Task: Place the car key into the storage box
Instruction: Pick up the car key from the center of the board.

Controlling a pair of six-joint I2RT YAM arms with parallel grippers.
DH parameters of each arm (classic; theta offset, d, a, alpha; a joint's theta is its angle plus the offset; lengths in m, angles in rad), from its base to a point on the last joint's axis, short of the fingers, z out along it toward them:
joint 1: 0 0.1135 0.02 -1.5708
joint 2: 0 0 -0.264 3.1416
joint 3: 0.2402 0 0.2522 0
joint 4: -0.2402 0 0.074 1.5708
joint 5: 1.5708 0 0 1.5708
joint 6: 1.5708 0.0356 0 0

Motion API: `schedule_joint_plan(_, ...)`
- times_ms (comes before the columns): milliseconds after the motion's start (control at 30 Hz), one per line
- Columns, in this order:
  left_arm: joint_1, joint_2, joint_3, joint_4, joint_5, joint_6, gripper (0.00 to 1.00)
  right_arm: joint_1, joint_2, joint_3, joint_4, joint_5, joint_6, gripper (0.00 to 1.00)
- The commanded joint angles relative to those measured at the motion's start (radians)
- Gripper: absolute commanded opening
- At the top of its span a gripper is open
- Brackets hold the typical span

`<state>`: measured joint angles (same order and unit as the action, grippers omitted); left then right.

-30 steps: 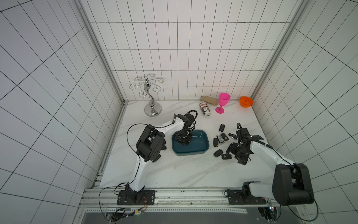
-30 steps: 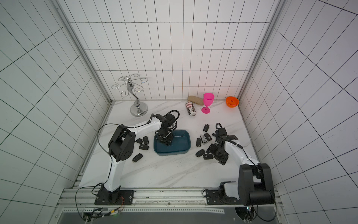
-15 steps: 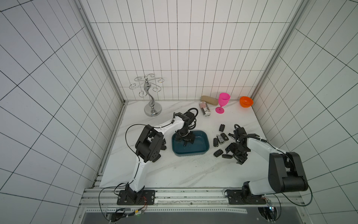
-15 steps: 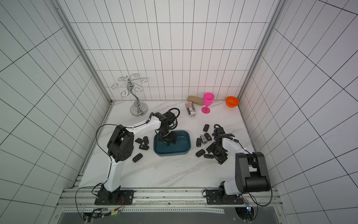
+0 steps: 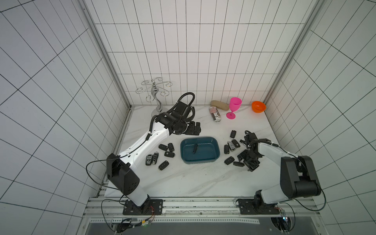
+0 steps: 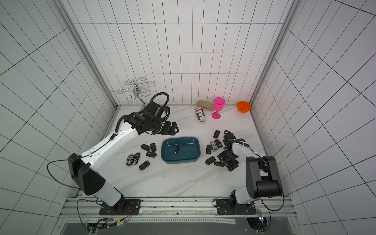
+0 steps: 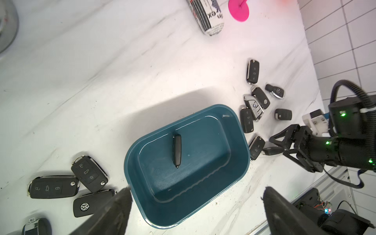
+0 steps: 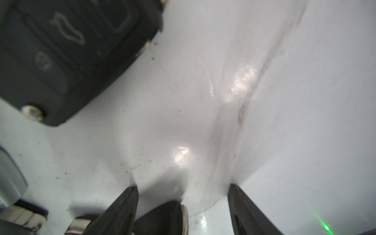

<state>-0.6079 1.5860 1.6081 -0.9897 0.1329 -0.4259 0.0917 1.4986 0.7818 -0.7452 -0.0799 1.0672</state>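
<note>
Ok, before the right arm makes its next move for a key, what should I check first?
1. One car key lies inside the storage box: ok.
2. Left gripper open, empty, out of the box: ok.
3. Right gripper low at the table, a second key between its jaws: ok.
4. Jaws shut on that key: not ok, a gap shows.
5. Neighbouring key apart from it: cannot tell.

1. We see the car key point(image 5: 195, 148) lying in the storage box point(image 5: 206, 155), which sits mid-counter point(image 5: 183, 183).
2. A left key cluster point(image 5: 169, 154) and a right key cluster point(image 5: 229, 160) flank the box.
3. Behind it, at the counter's far edge, we find stand point(image 5: 155, 90), can point(image 5: 215, 115), goblet point(image 5: 235, 103), bowl point(image 5: 258, 106), left to right.
</note>
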Motion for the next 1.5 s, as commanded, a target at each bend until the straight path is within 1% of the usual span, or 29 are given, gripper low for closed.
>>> schedule_joint_plan(0,0.008,-0.011,-0.034,0.068,-0.053,-0.047,0.98,0.035,0.029,0.018,0.046,-0.034,0.096,0.74)
schedule_joint_plan(233,0.01,-0.011,-0.05,0.056,-0.026,-0.034,0.98,0.095,0.076,0.045,0.055,-0.035,0.185,0.72)
schedule_joint_plan(300,0.011,-0.006,-0.055,0.045,-0.018,-0.027,0.98,0.106,0.095,0.05,0.061,-0.041,0.207,0.69)
schedule_joint_plan(333,0.011,-0.005,-0.056,0.039,-0.016,-0.023,0.98,0.11,0.1,0.05,0.067,-0.046,0.215,0.67)
schedule_joint_plan(467,0.017,0.001,-0.055,0.011,-0.011,-0.01,0.98,0.128,0.11,0.04,0.087,-0.046,0.247,0.46)
schedule_joint_plan(500,0.019,0.002,-0.055,0.005,-0.013,-0.008,0.98,0.129,0.111,0.038,0.09,-0.046,0.25,0.36)
schedule_joint_plan(567,0.023,-0.003,-0.058,-0.003,-0.027,-0.017,0.98,0.129,0.116,0.029,0.101,-0.05,0.251,0.23)
schedule_joint_plan(600,0.025,-0.014,-0.067,0.003,-0.043,-0.022,0.98,0.129,0.118,0.025,0.104,-0.052,0.25,0.16)
schedule_joint_plan(700,0.031,-0.071,-0.136,0.081,-0.065,-0.039,0.99,0.129,0.116,0.015,0.108,-0.055,0.241,0.0)
schedule_joint_plan(767,0.041,-0.11,-0.189,0.142,-0.07,-0.052,0.99,0.13,0.108,0.004,0.113,-0.051,0.233,0.0)
schedule_joint_plan(833,0.054,-0.14,-0.231,0.189,-0.051,-0.054,0.99,0.129,0.095,-0.003,0.107,-0.045,0.214,0.0)
schedule_joint_plan(967,0.075,-0.161,-0.255,0.197,-0.036,0.005,0.99,0.129,-0.007,-0.004,0.035,0.026,0.138,0.0)
schedule_joint_plan(1033,0.092,-0.17,-0.276,0.198,-0.051,0.0,0.98,0.129,-0.079,0.007,-0.017,0.064,0.078,0.0)
schedule_joint_plan(1167,0.149,-0.166,-0.327,0.204,-0.025,0.017,0.99,0.15,-0.198,0.088,-0.12,0.084,-0.09,0.0)
schedule_joint_plan(1233,0.195,-0.139,-0.318,0.162,0.0,0.022,0.99,0.184,-0.238,0.145,-0.171,0.097,-0.156,0.0)
schedule_joint_plan(1267,0.231,-0.118,-0.305,0.125,0.05,0.026,0.99,0.206,-0.253,0.173,-0.177,0.093,-0.197,0.0)
schedule_joint_plan(1300,0.268,-0.094,-0.29,0.088,0.086,0.022,0.98,0.229,-0.26,0.206,-0.201,0.093,-0.203,0.0)
schedule_joint_plan(1367,0.325,-0.069,-0.294,0.075,0.088,-0.012,0.98,0.278,-0.253,0.259,-0.23,0.086,-0.26,0.0)
schedule_joint_plan(1467,0.39,-0.068,-0.329,0.101,0.094,-0.043,0.98,0.366,-0.22,0.326,-0.244,0.083,-0.282,0.0)
